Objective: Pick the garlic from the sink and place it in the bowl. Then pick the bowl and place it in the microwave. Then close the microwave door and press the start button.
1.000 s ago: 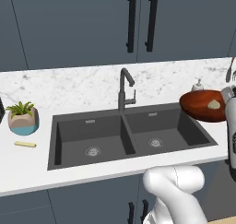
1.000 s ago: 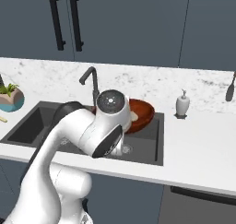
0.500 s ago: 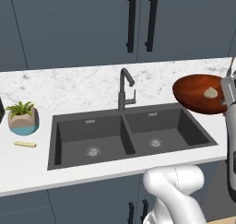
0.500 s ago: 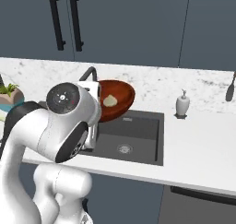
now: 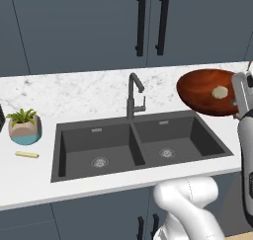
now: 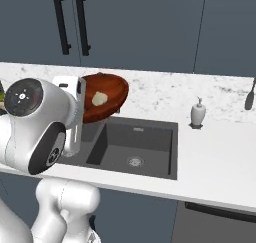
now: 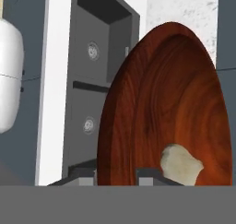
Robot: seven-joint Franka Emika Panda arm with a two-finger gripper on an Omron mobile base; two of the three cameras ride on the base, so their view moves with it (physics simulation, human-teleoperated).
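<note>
- Wide, shallow, glossy reddish-brown wooden bowl sits at the right edge of the left base frame, lifted clear above the white marbled counter, just right of the sink's right basin.
- Same bowl in the right base frame, upper left of centre, over the middle of the sink's back edge, tilted so its inside faces the camera.
- Small, roundish, pale cream garlic bulb lies inside the bowl; in the right base frame it shows left of the bowl's middle; in the hand view it rests low in the bowl, lower right of frame.
- Gripper at the bottom of the hand view: jaws clamped over the bowl's rim, one finger tip on either side of the wall.
- Dark grey, matte, double-basin sink fills the middle of the left base frame, both round drains bare, dark curved faucet behind the divider.
- Teal-and-pink plant pot stands at the left of the left base frame, a flat yellow stick just below it.
- White soap dispenser stands right of the sink in the right base frame.
</note>
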